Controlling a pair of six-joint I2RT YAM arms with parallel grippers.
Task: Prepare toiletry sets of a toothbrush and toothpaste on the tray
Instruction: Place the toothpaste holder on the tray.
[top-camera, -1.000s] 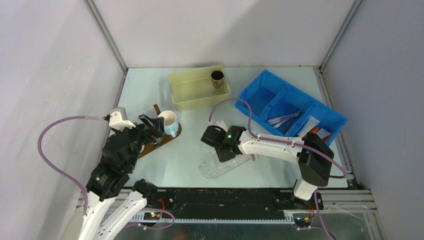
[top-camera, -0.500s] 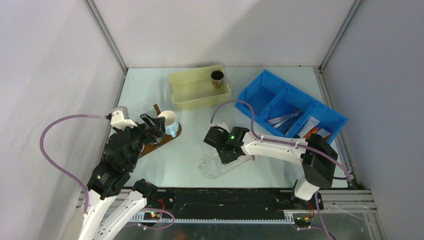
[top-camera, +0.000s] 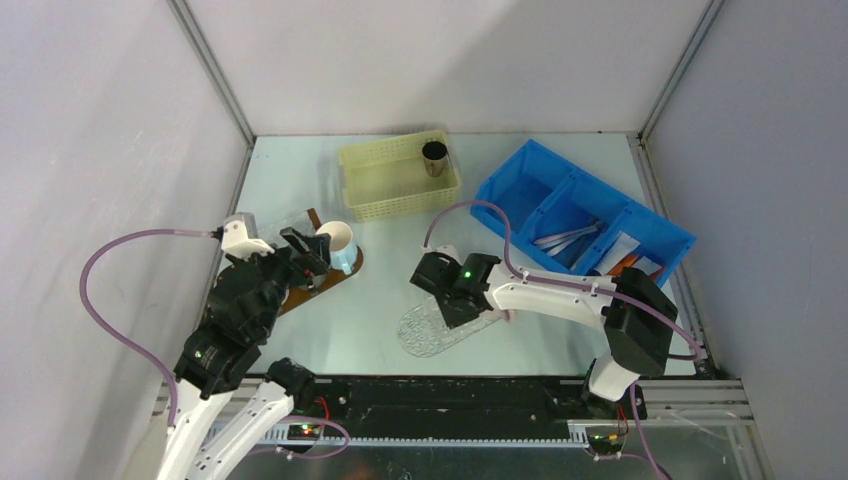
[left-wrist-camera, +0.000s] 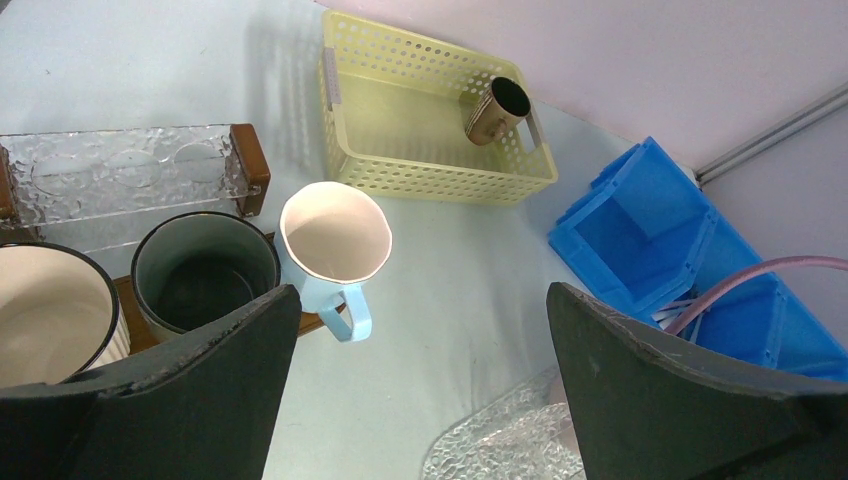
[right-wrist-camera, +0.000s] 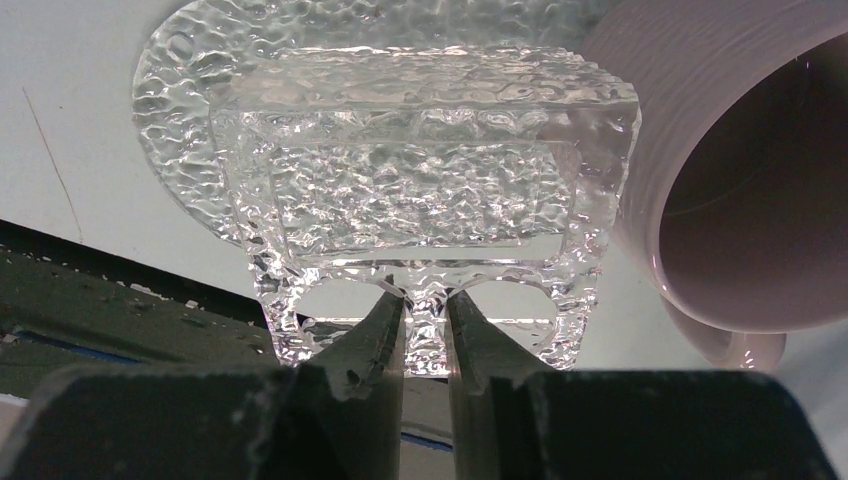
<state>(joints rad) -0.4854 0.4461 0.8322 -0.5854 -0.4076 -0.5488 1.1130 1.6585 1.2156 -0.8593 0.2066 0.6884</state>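
My right end effector (right-wrist-camera: 425, 325) has its fingers straddling the top bar of the clear holder on the tray (right-wrist-camera: 400, 150) at the surface's near edge, with a narrow gap; can't tell if I'm gripping. My left end effector (left-wrist-camera: 415, 300) is spread wide over the mugs (left-wrist-camera: 335, 230). Toothbrushes (top-camera: 565, 238) and tubes (top-camera: 622, 246) are in the blue bin (top-camera: 522, 190) at the right edge.
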